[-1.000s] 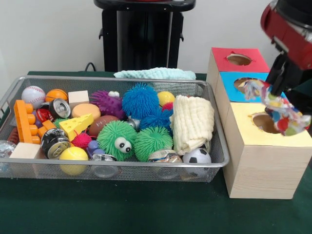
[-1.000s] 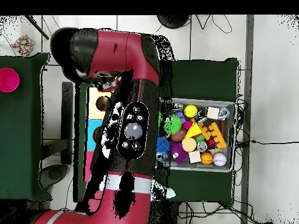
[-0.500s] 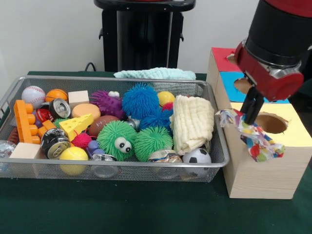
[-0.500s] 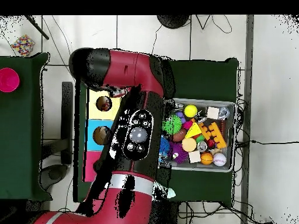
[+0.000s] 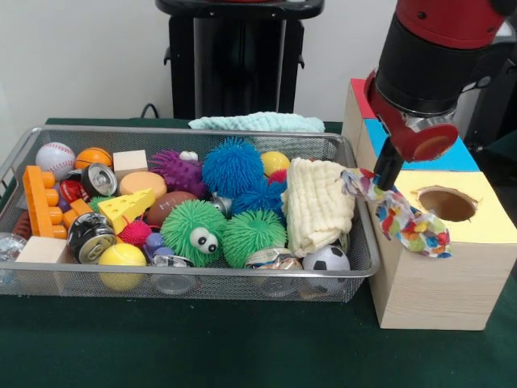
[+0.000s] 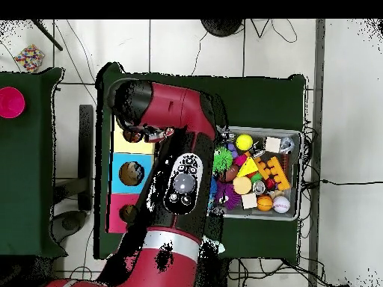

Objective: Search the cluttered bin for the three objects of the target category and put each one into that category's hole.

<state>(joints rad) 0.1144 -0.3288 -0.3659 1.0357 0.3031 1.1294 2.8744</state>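
Note:
My gripper (image 5: pixel 386 179) is shut on the white polka-dot cloth (image 5: pixel 402 223). It holds the cloth in the air beside the left edge of the yellow-topped box, between the bin and the box. The cloth dangles down in front of the box's front left corner. The round hole (image 5: pixel 447 204) in the yellow top lies open to the right of the cloth. The wire mesh bin (image 5: pixel 194 273) holds a cream folded cloth (image 5: pixel 321 204) at its right end. A pale teal cloth (image 5: pixel 257 121) lies at the bin's far rim. In the overhead view the arm (image 6: pixel 179 187) hides the gripper.
The bin is packed with spiky puffer balls (image 5: pixel 233 166), a green one with eyes (image 5: pixel 194 232), toy balls, cans, blocks and a cheese wedge (image 5: pixel 127 208). Blue-topped (image 5: pixel 460 159) and red-topped (image 5: pixel 356 90) boxes stand behind the yellow one. The overhead view shows the bin (image 6: pixel 299 176) right of the arm.
The arm has swung left in the front view with the polka-dot cloth, from above the yellow hole to the box's left edge near the bin. The cloth stays gripped.

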